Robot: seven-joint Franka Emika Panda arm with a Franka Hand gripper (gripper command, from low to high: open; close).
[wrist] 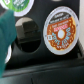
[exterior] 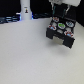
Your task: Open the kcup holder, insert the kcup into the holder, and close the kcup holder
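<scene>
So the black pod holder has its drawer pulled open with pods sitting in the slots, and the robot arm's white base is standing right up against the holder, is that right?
Not quite. The kcup holder does have its drawer open with pods in the slots, but the robot arm's white base stands well apart from it, far over at the exterior view's left near the back edge. The exterior view shows bare table between them.

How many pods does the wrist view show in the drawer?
3: orange-lidded pod beside an empty slot; green-and-white-lidded pod cut off by the frame; white-rimmed pod partly behind the teal finger. Others may be hidden.
</scene>
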